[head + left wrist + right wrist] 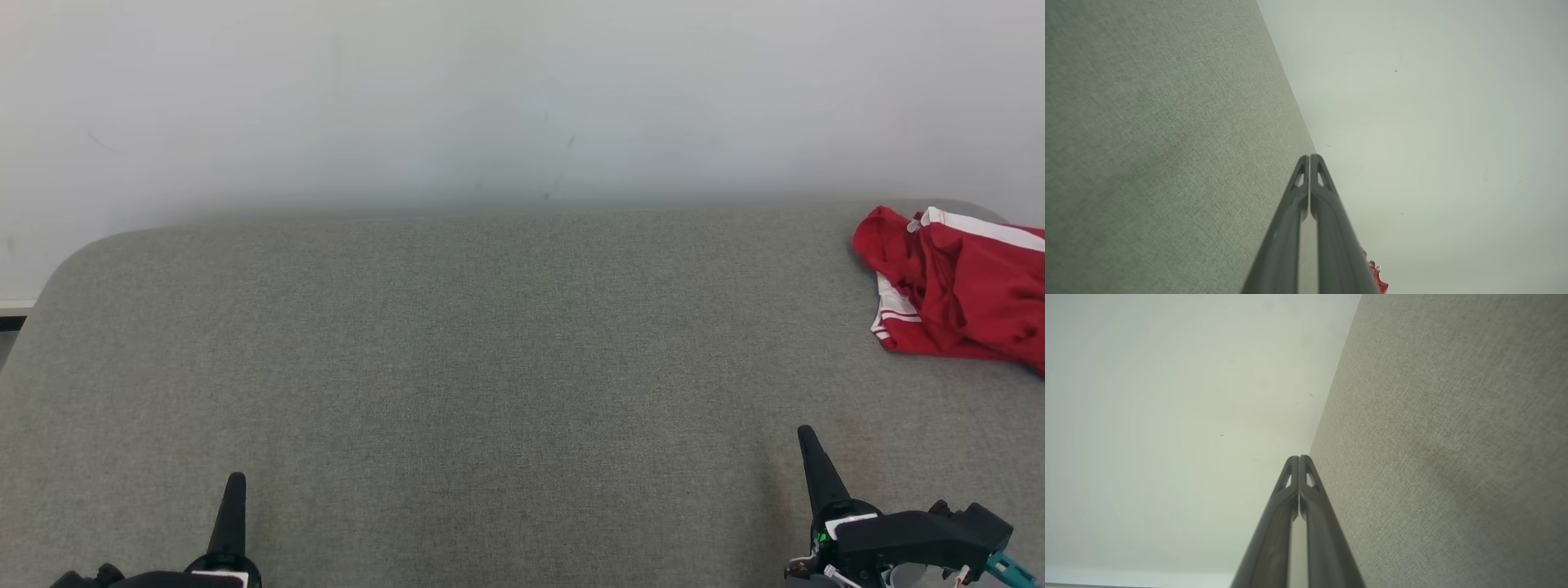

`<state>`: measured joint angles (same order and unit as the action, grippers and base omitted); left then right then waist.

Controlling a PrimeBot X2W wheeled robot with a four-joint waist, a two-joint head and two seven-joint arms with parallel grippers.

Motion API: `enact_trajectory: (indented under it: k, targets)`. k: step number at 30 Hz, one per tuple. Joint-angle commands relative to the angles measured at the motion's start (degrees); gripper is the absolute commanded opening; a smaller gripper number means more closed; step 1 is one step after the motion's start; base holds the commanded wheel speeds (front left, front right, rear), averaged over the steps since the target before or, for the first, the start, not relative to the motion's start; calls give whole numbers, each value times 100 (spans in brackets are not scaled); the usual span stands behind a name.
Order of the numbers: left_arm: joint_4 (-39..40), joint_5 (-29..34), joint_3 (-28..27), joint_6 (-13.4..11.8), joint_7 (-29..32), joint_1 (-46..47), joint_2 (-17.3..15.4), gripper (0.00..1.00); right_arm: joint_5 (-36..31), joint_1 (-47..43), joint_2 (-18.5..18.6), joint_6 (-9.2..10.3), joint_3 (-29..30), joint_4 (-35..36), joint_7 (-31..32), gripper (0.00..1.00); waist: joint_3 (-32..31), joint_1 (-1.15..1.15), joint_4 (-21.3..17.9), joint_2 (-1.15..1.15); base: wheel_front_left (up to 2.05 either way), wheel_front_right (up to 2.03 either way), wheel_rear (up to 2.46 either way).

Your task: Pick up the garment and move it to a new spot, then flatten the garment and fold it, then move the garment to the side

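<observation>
Left gripper (235,483) sits low at the near edge of the grey padded surface (490,351), fingers pressed together, pointing straight ahead. Right gripper (808,437) same deal, tips squeezed together, leaning slightly left. Red garment (959,286) lies bunched up far right.

garment (963,286): red cloth with white stripes | state: bunched up in a loose heap, not flat | place: far right side of the grey tabletop (490,367), near its back edge
</observation>
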<state>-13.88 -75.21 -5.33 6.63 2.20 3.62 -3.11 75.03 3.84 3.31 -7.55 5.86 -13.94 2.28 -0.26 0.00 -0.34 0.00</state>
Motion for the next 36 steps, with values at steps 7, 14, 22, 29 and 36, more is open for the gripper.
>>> enact_trajectory:
  k: [7,14,22,29,36]
  targets:
    - [10,-402,-40,61,106,138,7,0,389,115,-24,8,20,18,101,0,7,0,6,0,0,0,0]
    - [2,-718,-63,57,188,179,12,0,720,148,-32,9,35,11,183,0,15,0,12,0,0,0,0]
    - [-7,-1065,-87,76,285,218,17,0,1072,188,-41,10,47,3,281,0,24,0,19,0,0,0,0]
    - [-15,-1341,-108,91,353,253,22,0,1370,225,-47,11,58,-3,342,0,32,0,25,0,0,0,0]
    - [-22,-1637,-125,108,427,283,28,0,1646,245,-54,11,71,-10,421,0,40,0,31,0,0,0,0]
